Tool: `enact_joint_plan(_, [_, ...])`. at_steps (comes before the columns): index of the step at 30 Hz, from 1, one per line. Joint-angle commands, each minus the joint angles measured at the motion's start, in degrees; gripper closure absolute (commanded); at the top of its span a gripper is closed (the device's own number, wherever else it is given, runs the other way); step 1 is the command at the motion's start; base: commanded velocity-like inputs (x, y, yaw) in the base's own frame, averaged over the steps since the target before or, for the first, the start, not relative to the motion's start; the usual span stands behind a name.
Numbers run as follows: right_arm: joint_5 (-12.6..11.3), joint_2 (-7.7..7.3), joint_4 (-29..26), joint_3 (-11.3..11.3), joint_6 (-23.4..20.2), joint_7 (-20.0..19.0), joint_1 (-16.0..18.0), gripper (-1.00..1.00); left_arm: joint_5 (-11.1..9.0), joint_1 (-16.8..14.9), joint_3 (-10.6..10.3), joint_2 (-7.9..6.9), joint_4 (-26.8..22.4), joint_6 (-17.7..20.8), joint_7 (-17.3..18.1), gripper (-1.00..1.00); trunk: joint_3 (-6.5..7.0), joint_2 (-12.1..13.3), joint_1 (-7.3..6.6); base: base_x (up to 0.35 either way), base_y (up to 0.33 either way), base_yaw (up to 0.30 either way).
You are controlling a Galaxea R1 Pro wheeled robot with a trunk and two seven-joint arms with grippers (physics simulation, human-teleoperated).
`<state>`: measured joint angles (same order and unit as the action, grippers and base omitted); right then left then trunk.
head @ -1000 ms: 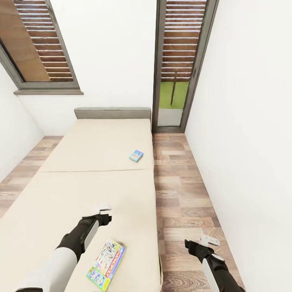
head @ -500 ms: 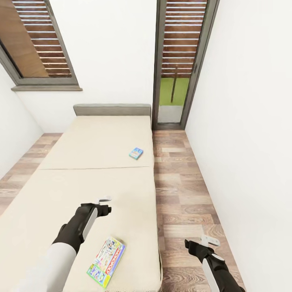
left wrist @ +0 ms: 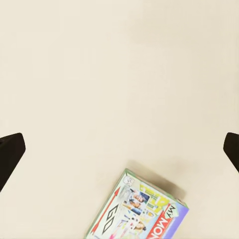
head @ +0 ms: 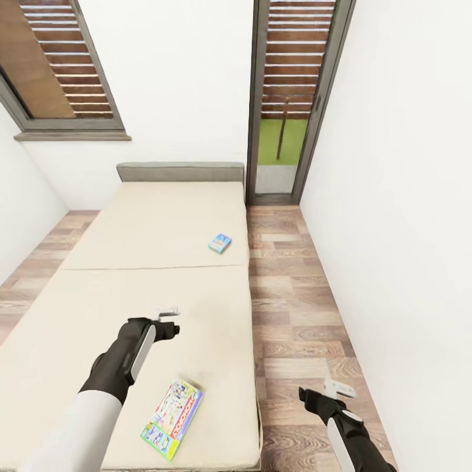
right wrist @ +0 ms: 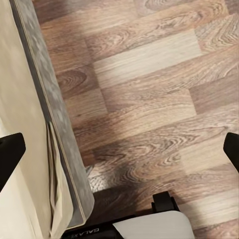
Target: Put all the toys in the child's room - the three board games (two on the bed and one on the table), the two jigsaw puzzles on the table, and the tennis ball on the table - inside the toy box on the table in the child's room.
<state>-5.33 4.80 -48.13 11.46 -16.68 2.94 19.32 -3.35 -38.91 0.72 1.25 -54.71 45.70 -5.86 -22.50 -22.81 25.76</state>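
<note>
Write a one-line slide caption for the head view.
Left claw open over the cream bed, between the Monopoly box and the small blue game box; right claw above the wood floor.

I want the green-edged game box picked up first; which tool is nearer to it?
Left. The left tool hovers over the bed just beyond the green-edged game box; the right tool is off the bed, over the wood floor.

Large bed (head: pixel 151 262): plain cream cloth cover, matt and smooth; grey padded fabric headboard (head: pixel 180 172). Green-edged flat printed game box (head: pixel 172 417): glossy card with colourful print. Small blue printed box (head: pixel 220 243): same printed card finish. Brown plank floor (head: pixel 295 308): wood grain, low sheen. Walls (head: pixel 393 196): plain white, matt.
</note>
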Motion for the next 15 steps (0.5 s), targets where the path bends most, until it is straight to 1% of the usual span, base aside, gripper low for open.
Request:
enact_joint_plan(1, [-0.6,0.04,-0.1,0.1,-0.3,0.2,0.0,-1.0,-0.4,0.0,0.1,0.03,-0.1,0.3,-0.4,-1.0,-0.19,-0.1,0.03,0.0,0.0,0.0])
enact_joint_plan(12, [-0.6,0.04,-0.1,0.1,-0.3,0.2,0.0,-1.0,-0.3,0.0,0.0,0.14,0.6,-0.3,-0.5,-1.0,-1.21,-0.1,0.03,0.0,0.0,0.0])
enact_joint_plan(14, [-0.6,0.04,-0.1,0.1,-0.3,0.2,0.0,-1.0,-0.3,0.0,0.1,0.11,1.3,-0.9,-0.4,-1.0,-1.39,-0.1,0.03,0.0,0.0,0.0])
enact_joint_plan(15, [-0.6,0.04,-0.1,0.1,-0.3,0.2,0.0,-1.0,-0.3,0.0,0.1,0.08,2.5,-2.2,-0.4,-1.0,-1.49,-0.1,0.03,0.0,0.0,0.0])
